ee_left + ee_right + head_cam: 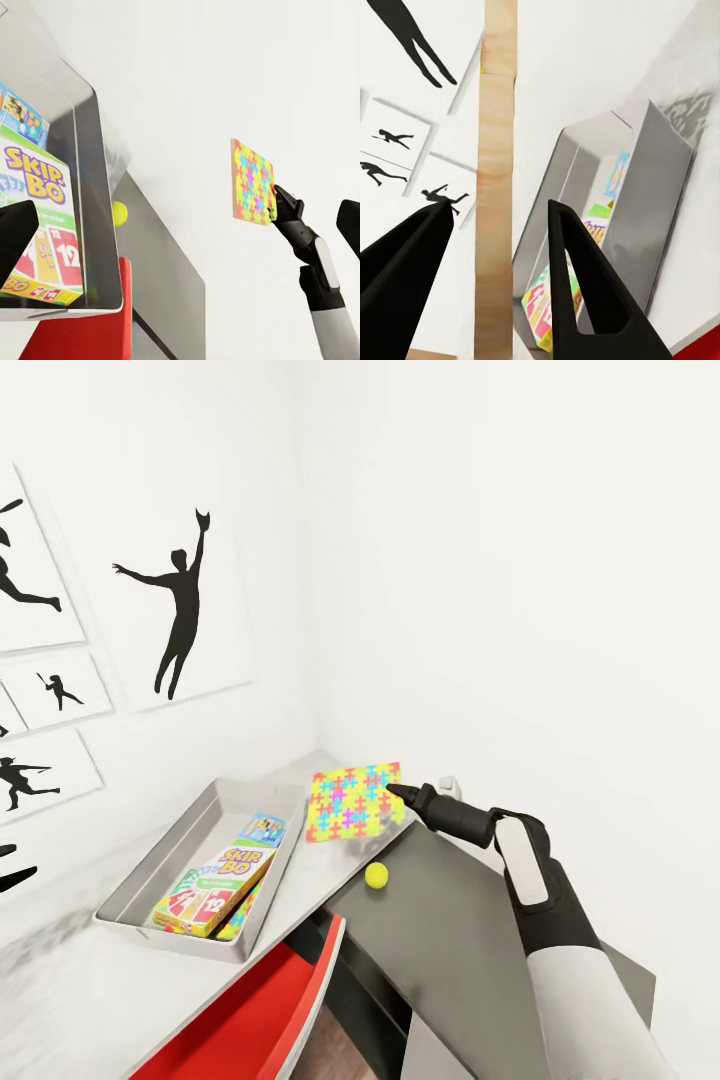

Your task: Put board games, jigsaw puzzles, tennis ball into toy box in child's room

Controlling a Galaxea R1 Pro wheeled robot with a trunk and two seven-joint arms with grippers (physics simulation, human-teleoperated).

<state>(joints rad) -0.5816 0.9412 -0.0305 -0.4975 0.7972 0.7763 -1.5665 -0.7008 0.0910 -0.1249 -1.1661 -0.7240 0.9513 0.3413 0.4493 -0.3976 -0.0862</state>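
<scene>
My right gripper is shut on the edge of a jigsaw puzzle, holding it tilted just above the table. In the right wrist view the jigsaw puzzle runs edge-on between the black fingers. The toy box sits to its left, holding the Skip-Bo board game and a small blue board game. A colourful edge shows beneath the Skip-Bo box. The tennis ball rests on the table near the dark lower section. My left gripper hangs open near the toy box.
A red object with a white rim sits under the table's front edge. The dark grey section slopes to the right under my right arm. Baseball-player posters hang on the left wall. White walls close in behind the table.
</scene>
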